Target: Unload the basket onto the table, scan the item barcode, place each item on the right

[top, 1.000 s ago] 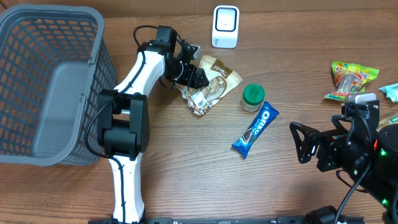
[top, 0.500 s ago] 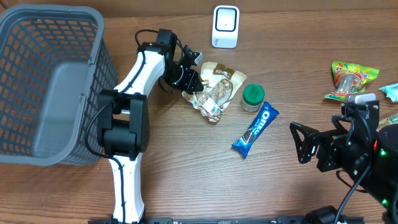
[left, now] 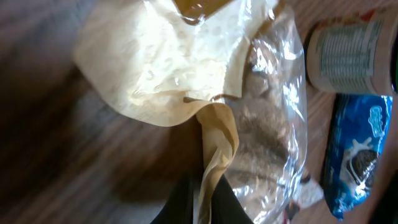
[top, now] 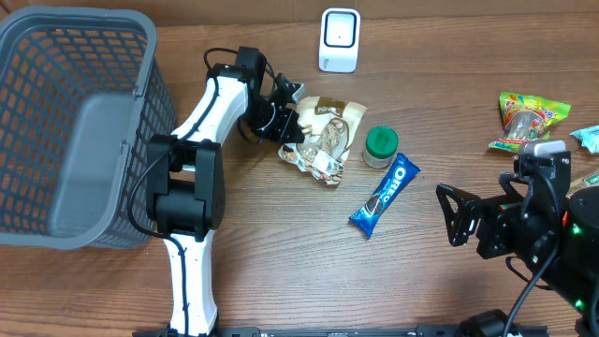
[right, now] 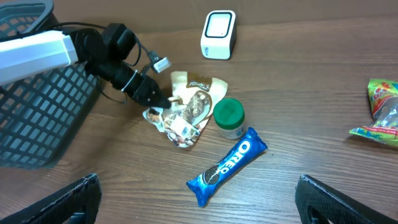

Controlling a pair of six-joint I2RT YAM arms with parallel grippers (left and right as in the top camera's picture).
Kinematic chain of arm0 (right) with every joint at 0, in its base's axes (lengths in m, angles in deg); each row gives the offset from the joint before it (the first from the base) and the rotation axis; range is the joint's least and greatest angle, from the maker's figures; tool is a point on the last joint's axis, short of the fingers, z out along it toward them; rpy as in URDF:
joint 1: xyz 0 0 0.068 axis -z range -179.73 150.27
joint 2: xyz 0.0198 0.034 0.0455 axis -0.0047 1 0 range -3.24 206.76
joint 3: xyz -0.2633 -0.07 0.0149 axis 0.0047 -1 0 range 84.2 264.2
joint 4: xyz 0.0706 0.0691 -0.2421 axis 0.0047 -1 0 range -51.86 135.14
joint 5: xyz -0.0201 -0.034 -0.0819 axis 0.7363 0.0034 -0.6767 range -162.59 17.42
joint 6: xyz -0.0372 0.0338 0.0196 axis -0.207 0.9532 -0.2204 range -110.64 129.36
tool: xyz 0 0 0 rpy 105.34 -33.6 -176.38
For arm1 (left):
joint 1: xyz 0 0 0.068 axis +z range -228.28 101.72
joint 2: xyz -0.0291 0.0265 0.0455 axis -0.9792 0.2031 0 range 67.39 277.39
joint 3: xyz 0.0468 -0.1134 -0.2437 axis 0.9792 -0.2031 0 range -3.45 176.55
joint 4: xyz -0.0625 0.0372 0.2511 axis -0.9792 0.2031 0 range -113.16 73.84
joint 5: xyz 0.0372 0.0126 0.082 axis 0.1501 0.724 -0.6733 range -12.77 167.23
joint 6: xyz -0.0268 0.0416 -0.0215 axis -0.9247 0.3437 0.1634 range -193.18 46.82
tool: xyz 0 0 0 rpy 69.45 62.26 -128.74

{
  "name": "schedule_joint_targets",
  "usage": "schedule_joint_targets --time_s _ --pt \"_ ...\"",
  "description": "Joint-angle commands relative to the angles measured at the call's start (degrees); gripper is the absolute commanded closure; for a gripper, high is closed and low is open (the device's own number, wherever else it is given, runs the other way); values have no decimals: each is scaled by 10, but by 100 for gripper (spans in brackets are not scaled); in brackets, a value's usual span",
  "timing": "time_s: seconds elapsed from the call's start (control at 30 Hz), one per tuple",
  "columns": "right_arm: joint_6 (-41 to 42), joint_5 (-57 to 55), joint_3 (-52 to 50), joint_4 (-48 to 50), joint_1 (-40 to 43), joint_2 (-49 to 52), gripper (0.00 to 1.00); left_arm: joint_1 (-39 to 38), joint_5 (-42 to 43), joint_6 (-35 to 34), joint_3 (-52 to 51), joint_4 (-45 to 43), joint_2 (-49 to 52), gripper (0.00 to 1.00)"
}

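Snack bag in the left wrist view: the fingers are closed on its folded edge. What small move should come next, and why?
Probably lift the snack bag a little off the table. The left fingers are shut on its edge, but it lies on the wood right beside the green-lidded jar, and the white scanner stands apart, farther back.

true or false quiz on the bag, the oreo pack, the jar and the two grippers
1. The left gripper is shut on the bag. True.
2. The right gripper holds the Oreo pack. False: it is open and empty; the pack lies on the table.
3. The jar has a green lid. True.
4. The Oreo pack lies on the bag. False: it lies apart from it, beside the jar.
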Motion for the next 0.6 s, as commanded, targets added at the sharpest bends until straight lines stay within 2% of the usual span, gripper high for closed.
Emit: schedule_joint_targets --time_s 0.0,0.3,0.33,0.37,0.4,0.43,0.47,0.5,0.57 --pt "-2 3 1 5 -2 -2 0 11 10 9 3 9 -39 96" --pt "-2 12 1 10 -2 -2 0 12 -13 6 3 21 -146 96" --pt "-2 12 1 10 -2 -2 0 12 -13 6 3 23 -152 85" --pt "-2 12 1 10 -2 -2 0 12 -13 3 3 24 -155 63" --pt "-2 12 1 10 -2 -2 0 12 -13 1 3 26 -155 49" --pt "-2 12 1 10 -2 -2 0 12 -13 -1 3 28 -155 27" --pt "-2 12 1 9 -2 -3 0 12 -14 -9 3 29 -153 12" --pt "-2 12 1 9 -2 -3 0 12 -13 -12 3 30 -152 11" --pt "-2 19 1 7 -2 -2 0 12 -17 -21 3 29 -150 0"
